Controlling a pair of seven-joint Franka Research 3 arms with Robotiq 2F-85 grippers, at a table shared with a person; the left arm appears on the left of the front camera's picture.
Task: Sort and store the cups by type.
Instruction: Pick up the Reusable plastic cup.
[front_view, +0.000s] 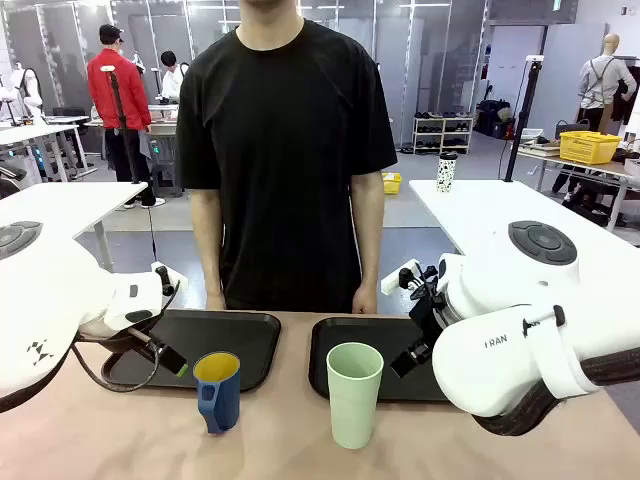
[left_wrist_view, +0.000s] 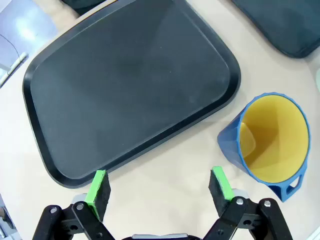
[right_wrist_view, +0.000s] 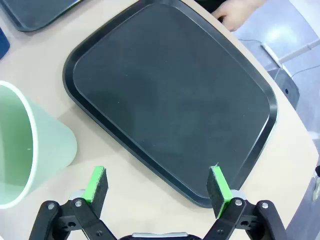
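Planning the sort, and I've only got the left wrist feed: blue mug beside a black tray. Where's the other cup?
Observer: The mint-green tumbler stands upright on the table, just in front of the right-hand tray, not on it.
Operator: Right gripper busy?
Observer: No. The right gripper is open and holds nothing, over that tray's near edge.
Operator: Person in the way?
Observer: The person stands at the far side, and a hand hangs by the table edge behind that tray.

You get bright, even overhead light, soft shadows on the worktop (front_view: 290, 440), sharp focus, and wide-angle bending at wrist-view edges.
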